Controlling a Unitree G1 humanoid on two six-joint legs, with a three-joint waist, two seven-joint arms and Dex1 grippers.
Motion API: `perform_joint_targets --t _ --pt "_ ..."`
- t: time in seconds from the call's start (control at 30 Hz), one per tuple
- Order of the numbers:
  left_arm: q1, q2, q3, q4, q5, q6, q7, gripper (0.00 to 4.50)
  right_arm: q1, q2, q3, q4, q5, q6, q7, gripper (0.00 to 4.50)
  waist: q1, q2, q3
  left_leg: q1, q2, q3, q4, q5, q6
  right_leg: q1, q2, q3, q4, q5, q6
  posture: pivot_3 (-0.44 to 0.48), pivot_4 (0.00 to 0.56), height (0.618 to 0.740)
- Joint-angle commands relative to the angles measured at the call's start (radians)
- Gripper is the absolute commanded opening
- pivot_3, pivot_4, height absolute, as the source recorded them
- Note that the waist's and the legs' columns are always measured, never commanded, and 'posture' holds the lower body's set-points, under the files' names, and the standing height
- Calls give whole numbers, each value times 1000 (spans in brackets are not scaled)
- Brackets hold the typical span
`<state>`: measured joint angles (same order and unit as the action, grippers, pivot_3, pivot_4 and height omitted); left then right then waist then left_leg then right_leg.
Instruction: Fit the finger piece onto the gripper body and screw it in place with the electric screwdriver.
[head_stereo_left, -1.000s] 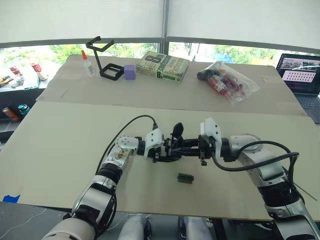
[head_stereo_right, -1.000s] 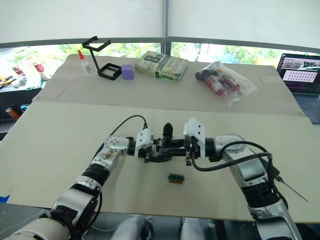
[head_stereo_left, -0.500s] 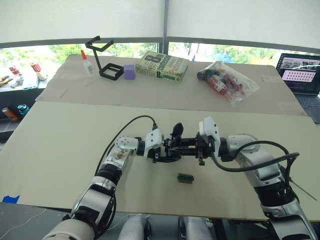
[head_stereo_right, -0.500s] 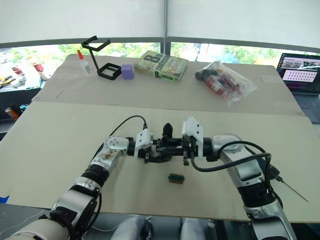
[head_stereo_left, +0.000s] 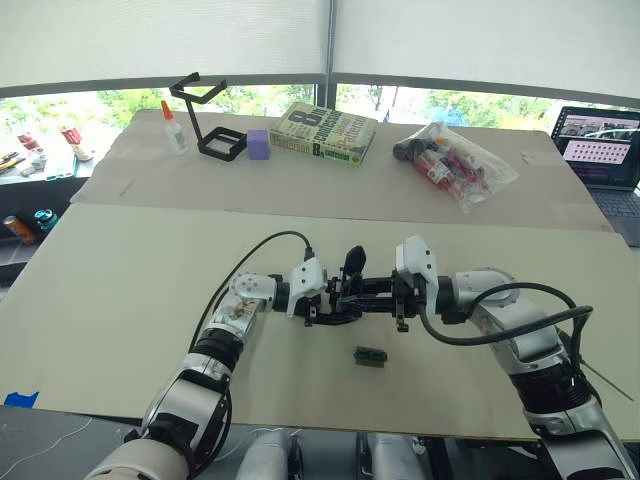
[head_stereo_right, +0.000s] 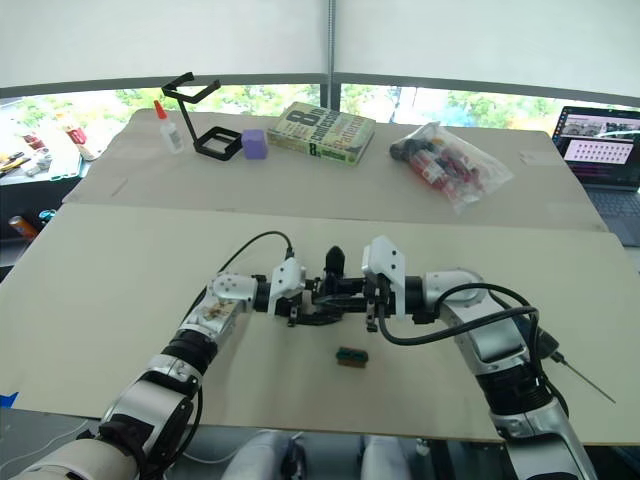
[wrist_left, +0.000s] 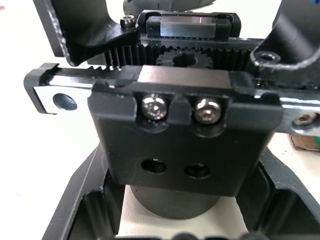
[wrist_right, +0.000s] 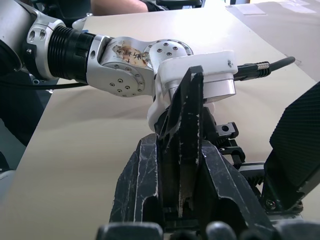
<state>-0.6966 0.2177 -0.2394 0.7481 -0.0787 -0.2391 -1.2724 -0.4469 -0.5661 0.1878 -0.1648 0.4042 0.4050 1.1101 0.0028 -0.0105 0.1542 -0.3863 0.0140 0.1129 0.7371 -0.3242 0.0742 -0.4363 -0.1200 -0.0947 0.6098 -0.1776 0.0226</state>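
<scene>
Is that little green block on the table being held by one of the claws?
No, the green block lies alone on the table, apart from both claws.

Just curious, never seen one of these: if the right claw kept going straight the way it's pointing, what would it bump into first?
Probably the gripper body, held in the left claw right ahead of the right claw. Depth is hard to judge.

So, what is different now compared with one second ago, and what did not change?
The right gripper has moved slightly toward the robot's left, closer onto the gripper body that the left gripper holds over the table. Nothing was picked up or released. The finger piece stays between the right gripper's fingers, and the small green-and-brown block lies where it was.
</scene>
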Motion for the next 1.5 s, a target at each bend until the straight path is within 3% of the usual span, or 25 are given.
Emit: perform_joint_targets --t 0.03,0.47,0.7,0.97,1.23,1.5 --pt "30 10 -32 7 28 14 -19 2371 5 -21 16 -3 -14 36 1 410 0 0 0 0 0 0 0 0 0 0 0 0 0 0 0 0 150 740" --pt "38 11 -35 -3 25 17 -18 2371 -82 -29 113 53 -75 177 -34 410 -7 0 -4 3 0 0 0 0 0 0 -1 0 0 0 0 0 150 740" --pt "41 10 -37 -7 24 21 -17 2371 -55 -69 152 65 -87 195 12 410 -12 0 -10 5 0 0 -1 0 0 2 -2 0 0 0 -1 0 150 740" --pt "49 11 -39 -17 24 28 -15 2371 -45 -84 155 22 -61 254 15 410 -11 -1 -13 4 0 0 -1 -1 0 2 -3 -1 -1 0 -1 0 150 740" --pt "56 12 -40 -29 22 39 -15 2371 -83 -57 160 88 -105 229 -45 410 -13 -2 -17 7 0 0 -2 -1 0 3 -4 -1 -1 -1 -1 0 150 740" --pt "60 15 -39 -29 21 40 -13 2371 -87 -36 94 -2 -35 201 -29 410 -14 -2 -18 8 0 0 -4 -1 1 3 -7 -1 -1 -1 -1 0 150 740"
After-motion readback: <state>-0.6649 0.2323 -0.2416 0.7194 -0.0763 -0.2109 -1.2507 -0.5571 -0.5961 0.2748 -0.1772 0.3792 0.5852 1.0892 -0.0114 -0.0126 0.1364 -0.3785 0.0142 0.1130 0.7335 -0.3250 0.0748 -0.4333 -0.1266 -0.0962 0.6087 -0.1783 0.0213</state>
